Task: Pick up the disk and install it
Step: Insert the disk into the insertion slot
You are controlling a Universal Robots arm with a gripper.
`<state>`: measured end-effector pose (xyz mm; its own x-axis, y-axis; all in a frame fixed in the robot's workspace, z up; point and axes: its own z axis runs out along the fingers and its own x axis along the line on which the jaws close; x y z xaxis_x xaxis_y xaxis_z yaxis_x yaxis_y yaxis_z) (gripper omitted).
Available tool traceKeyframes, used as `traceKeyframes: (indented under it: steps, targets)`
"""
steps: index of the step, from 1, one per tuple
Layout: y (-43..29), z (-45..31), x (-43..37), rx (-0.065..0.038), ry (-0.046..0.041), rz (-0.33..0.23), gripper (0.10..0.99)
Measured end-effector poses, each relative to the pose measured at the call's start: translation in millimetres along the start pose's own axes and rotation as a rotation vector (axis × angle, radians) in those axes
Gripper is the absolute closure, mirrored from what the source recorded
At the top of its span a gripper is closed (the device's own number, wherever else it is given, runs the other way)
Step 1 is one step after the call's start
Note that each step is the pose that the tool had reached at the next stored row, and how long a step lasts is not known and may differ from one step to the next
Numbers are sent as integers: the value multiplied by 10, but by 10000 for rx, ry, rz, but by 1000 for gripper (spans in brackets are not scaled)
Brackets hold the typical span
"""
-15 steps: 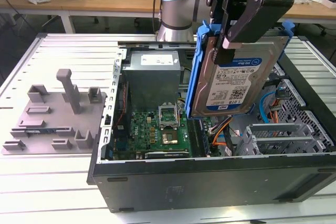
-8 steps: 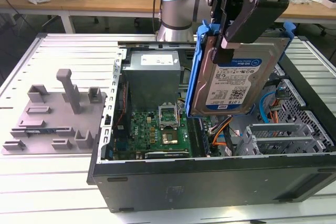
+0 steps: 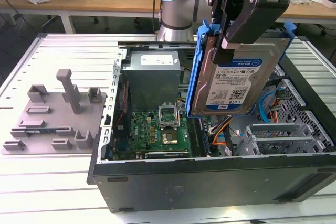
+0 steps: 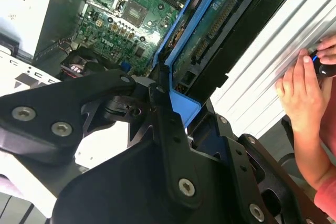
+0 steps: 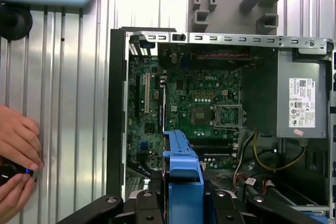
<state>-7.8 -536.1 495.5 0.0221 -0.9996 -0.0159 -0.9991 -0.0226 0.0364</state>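
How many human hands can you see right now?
2: one hand, another hand right beside it, both on the slatted table by the computer case. Others may be out of frame.

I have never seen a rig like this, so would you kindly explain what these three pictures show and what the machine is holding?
This is a single robot arm with a gripper at its end, rising behind a slatted metal table. The exterior view comes from a camera off the arm. Both wrist views come from cameras riding on the arm, looking past the gripper.

On the table lies an open computer case with its motherboard exposed. To the exterior view's left of it is a grey fixture tray.

The gripper is shut on the disk, a hard drive in a blue carrier, held on edge above the inside of the case. A person's hand rests on the table beside the case, on a small dark object.
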Motion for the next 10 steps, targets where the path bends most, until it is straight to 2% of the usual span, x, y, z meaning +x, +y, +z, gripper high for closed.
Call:
traceKeyframes:
  steps: [3,7,10]
  targets:
    - [0,7,7,64,-14,179,718]
    - [-10,20,11,69,-23,401,718]
    - [-59,22,13,70,-25,474,718]
